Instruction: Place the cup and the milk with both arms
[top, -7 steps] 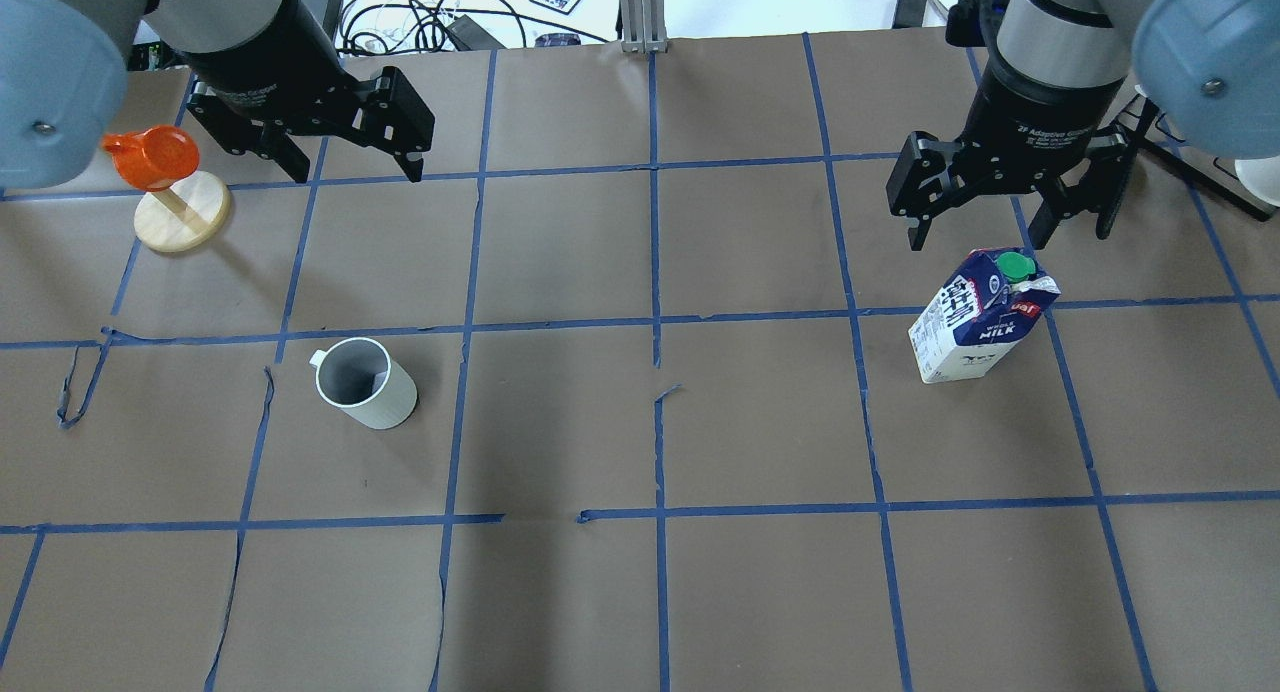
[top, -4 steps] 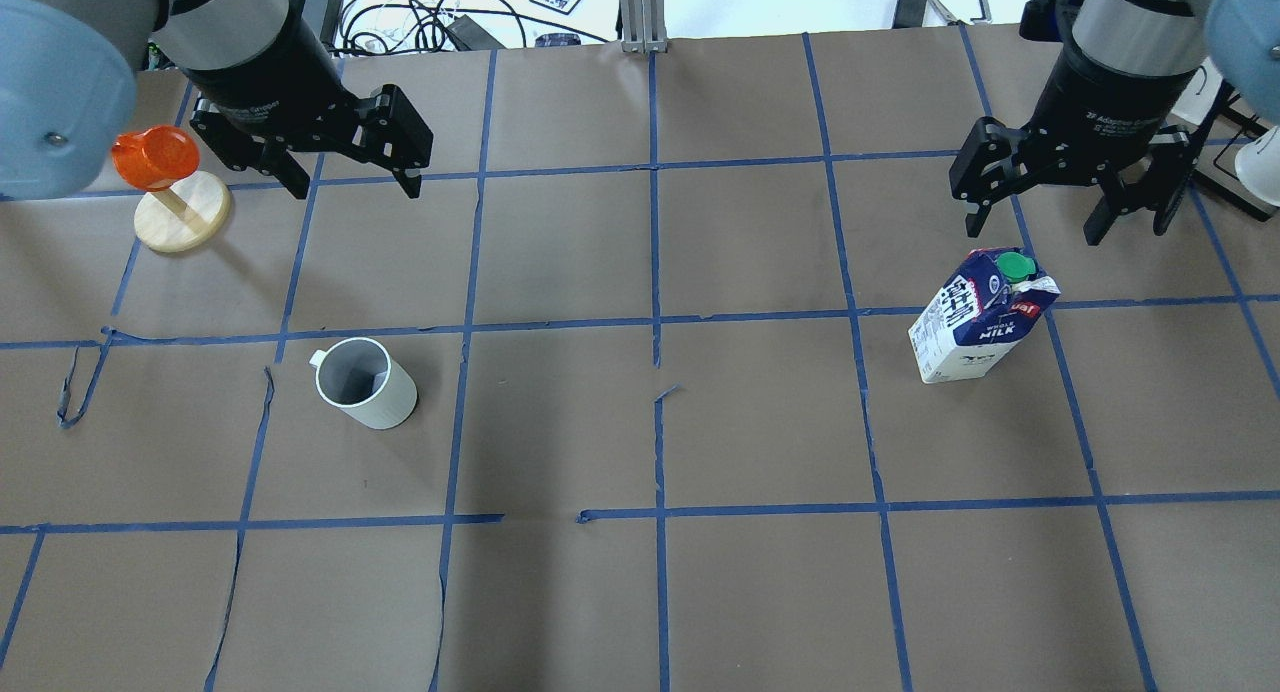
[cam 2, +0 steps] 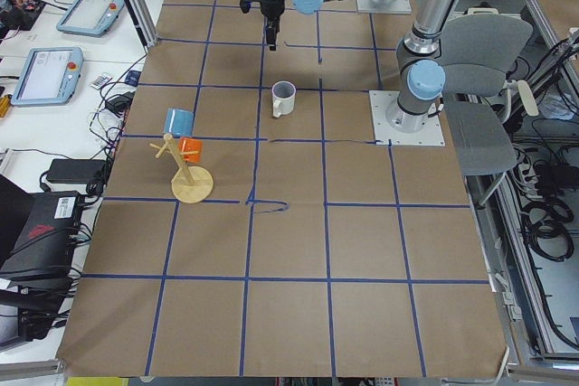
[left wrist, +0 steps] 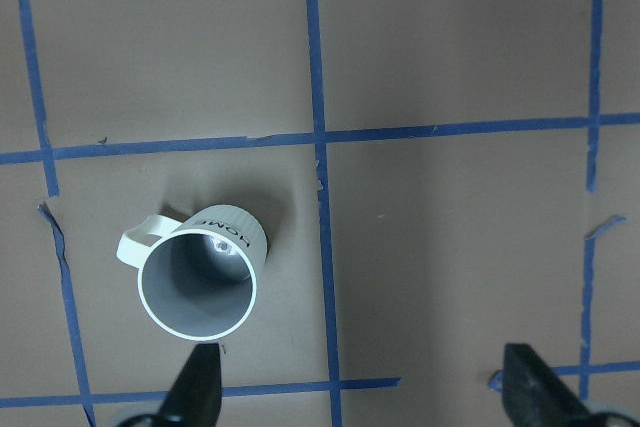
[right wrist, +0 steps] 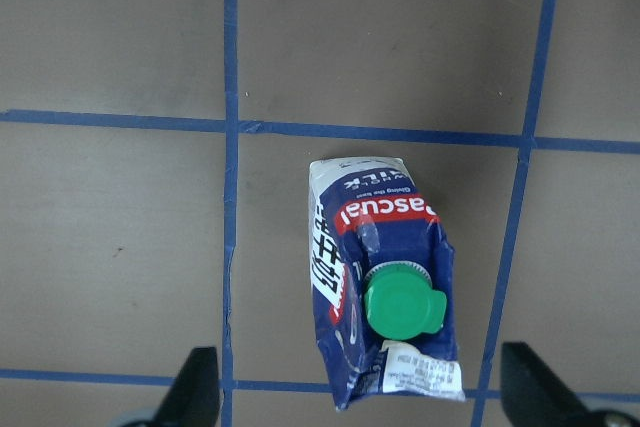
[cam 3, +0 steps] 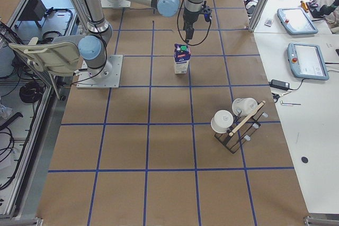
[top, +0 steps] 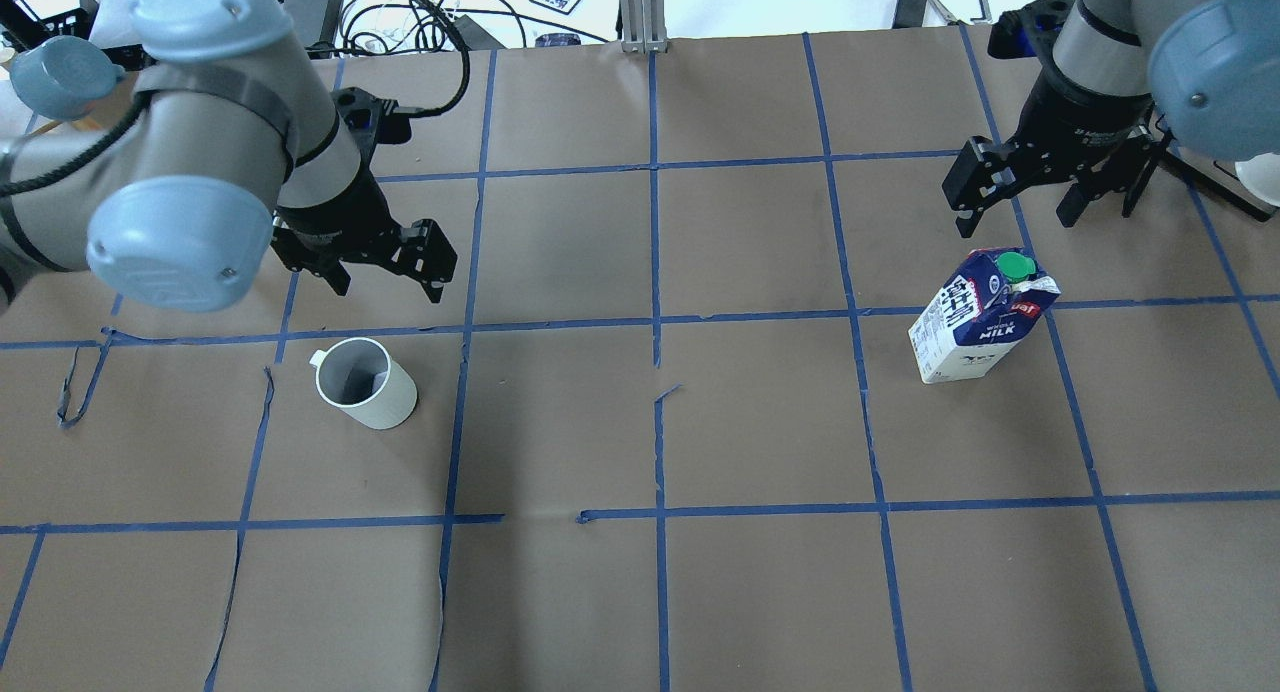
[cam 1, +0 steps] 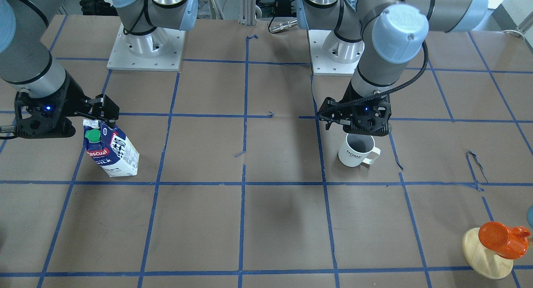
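The white "HOME" cup [top: 365, 382] stands upright on the left half of the table, handle to the far left; it also shows in the front view [cam 1: 356, 150] and the left wrist view [left wrist: 200, 272]. My left gripper [top: 388, 287] is open and empty and hovers above it, the cup by one fingertip [left wrist: 195, 387]. The milk [top: 980, 317] stands upright on the right half, green cap up; it also shows in the front view [cam 1: 110, 148] and the right wrist view [right wrist: 385, 292]. My right gripper [top: 1015, 222] is open and empty and hovers just above it, between the fingers in the right wrist view.
A wooden stand [cam 2: 190, 183] with an orange cup [cam 1: 499, 238] and a blue cup [cam 2: 178, 121] stands at the table's far left. A rack with white cups [cam 3: 235, 120] stands at the right end. Blue tape lines grid the brown table [top: 760, 412].
My left arm has come down above the cup, still well over it. My right gripper shifted right and a little lower over the milk. Cup and milk have not moved.
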